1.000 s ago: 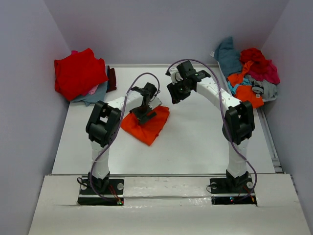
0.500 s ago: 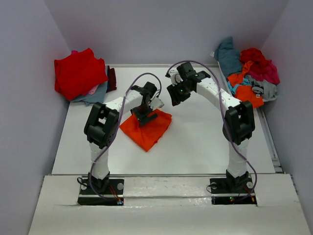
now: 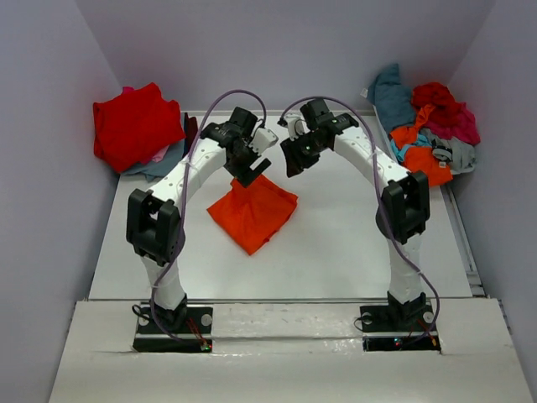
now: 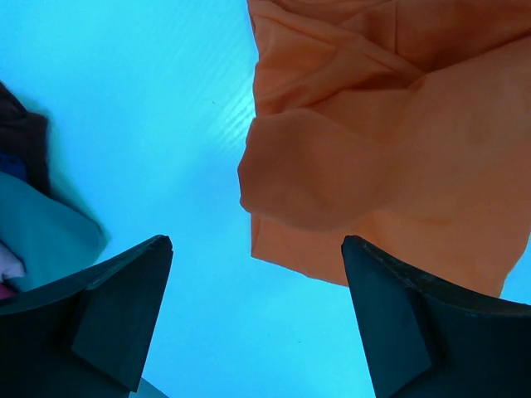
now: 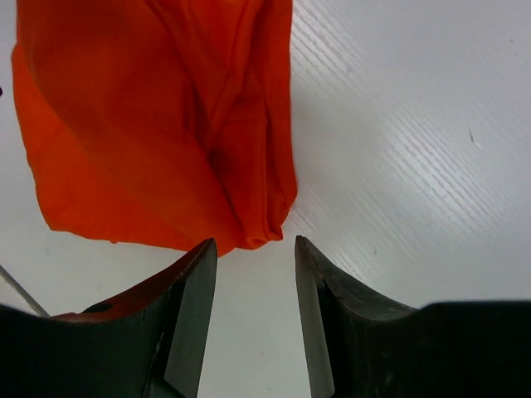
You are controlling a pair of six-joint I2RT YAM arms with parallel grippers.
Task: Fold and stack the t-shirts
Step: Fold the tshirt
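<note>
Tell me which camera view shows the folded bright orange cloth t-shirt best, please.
The top external view: the folded bright orange cloth t-shirt lies on the white table, nearly its whole outline showing. The left wrist view shows only one part, the right wrist view only one end.

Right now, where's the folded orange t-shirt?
Top view: the folded orange t-shirt lies flat on the table, slightly left of centre, just on the near side of the open left gripper.
</note>
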